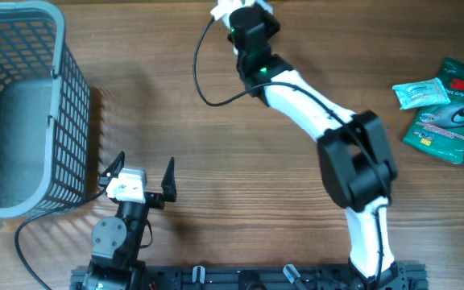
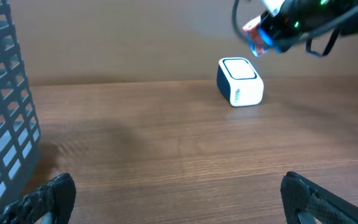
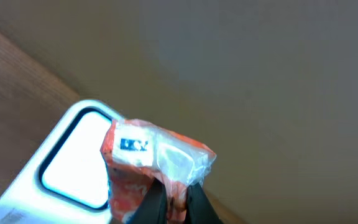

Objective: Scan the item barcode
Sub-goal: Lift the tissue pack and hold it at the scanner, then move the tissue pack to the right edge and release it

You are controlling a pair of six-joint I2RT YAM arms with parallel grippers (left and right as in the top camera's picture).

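1. Overhead view: a wooden bench (image 1: 216, 153) carried a grey basket (image 1: 71, 113) on its left.
2. Left jaws stood wide apart, empty, beside the basket.
3. A white scanner (image 2: 240, 81) sat far across the bench.
4. Right jaws were clamped on a red packet (image 3: 157, 155), raised close to the scanner.

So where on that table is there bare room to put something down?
Bare wood lies between the basket and the right arm, and between that arm and the green packets. Crowded: the far edge, where the right gripper holds a red packet by the white scanner.
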